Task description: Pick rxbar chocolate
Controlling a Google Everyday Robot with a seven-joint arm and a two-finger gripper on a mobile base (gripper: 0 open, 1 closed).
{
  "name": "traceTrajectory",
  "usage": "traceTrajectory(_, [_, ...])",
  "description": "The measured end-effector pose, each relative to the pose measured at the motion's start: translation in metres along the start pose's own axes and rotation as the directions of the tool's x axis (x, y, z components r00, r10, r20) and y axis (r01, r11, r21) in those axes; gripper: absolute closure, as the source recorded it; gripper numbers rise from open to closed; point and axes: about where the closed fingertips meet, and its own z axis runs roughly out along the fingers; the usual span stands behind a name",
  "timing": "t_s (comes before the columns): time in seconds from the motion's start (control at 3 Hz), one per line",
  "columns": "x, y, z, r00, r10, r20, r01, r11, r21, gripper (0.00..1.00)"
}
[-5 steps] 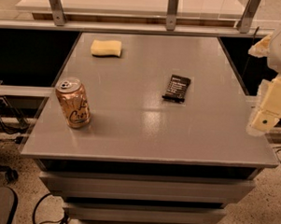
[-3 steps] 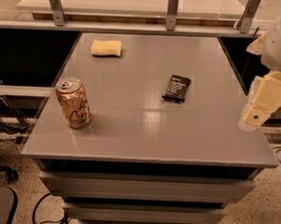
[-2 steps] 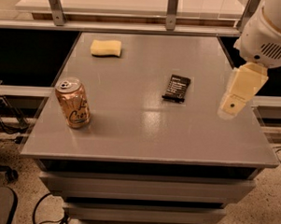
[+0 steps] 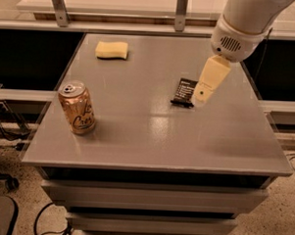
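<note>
The change is all on the arm. The cream-coloured two-finger gripper (image 4: 201, 94) has swung in from the 3 o'clock edge of the grey square tabletop (image 4: 151, 139). It now hangs, angled down, just beside the right edge of the small flat black rxbar chocolate wrapper with white text (image 4: 184, 91). I cannot tell whether it touches the wrapper. I also cannot tell whether the gripper is spread or pressed together, since I only see one pale side of it. The bar lies flat at about 2 o'clock from the table's centre and has not shifted. My judgement is that the approach is nearly finished and the grasp itself is yet to come. I would need to bring the tool squarely over the wrapper and lower it, because the bar is thin and may slide.

Reading the surface from the left:
- A tan aluminium drink can (image 4: 77, 108) stands upright at 8 o'clock.
- A yellow rectangular sponge (image 4: 111, 50) rests at 11 o'clock, well apart from the bar.

Grey drawers (image 4: 154, 195) sit below the top, with black cables (image 4: 5, 123) to the left and a speckled floor (image 4: 275, 228) underneath.
</note>
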Motion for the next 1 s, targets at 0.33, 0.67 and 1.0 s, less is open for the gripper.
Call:
traceTrajectory(0.33, [-0.016,-0.011,0.028,0.991,0.121,-0.049,-0.122,0.9924,-0.014,0.0])
traceTrajectory(0.67, [-0.022,-0.016,0.054,0.961,0.257,-0.098,-0.26,0.9651,-0.026,0.0])
traceTrajectory(1.0, [-0.029,-0.017,0.077,0.926,0.359,-0.113,-0.367,0.9287,-0.054,0.0])
